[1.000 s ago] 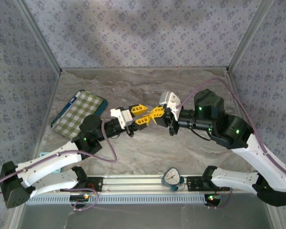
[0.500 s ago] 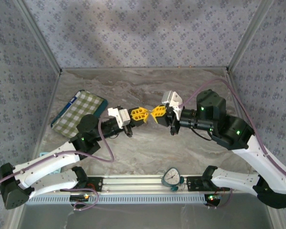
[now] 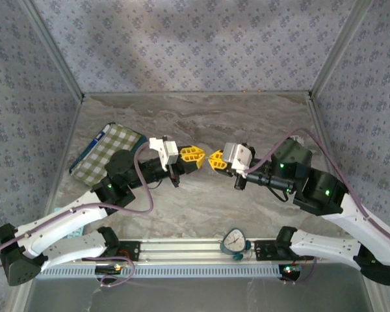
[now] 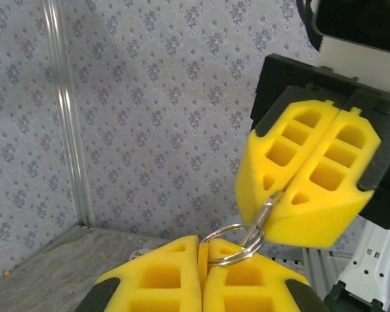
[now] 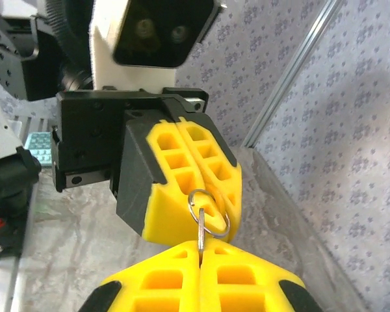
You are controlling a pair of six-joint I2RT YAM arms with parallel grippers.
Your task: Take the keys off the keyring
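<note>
While the two arms meet tip to tip over the middle of the marbled table [image 3: 201,117], we see the left pincer [image 3: 198,156] pressed together on the keyring [image 4: 229,244], whose wire loop juts out of the seam between its yellow pads. The right pincer [image 3: 214,160] is likewise clamped, pinching the thin silvery shaft of a key [image 4: 266,211] that hangs on that ring. The right pads swallow the rest of the key, so we cannot make out its head. From above, the pads hide ring and key alike. Well to the left of the pincers lies a green-checked pouch [image 3: 107,155] with a teal edge, partly covered by the left arm. A round dial timer [image 3: 234,241] stands on the metal rail [image 3: 182,250] between the arm bases. Patterned grey walls [image 3: 182,45] close the scene.
</note>
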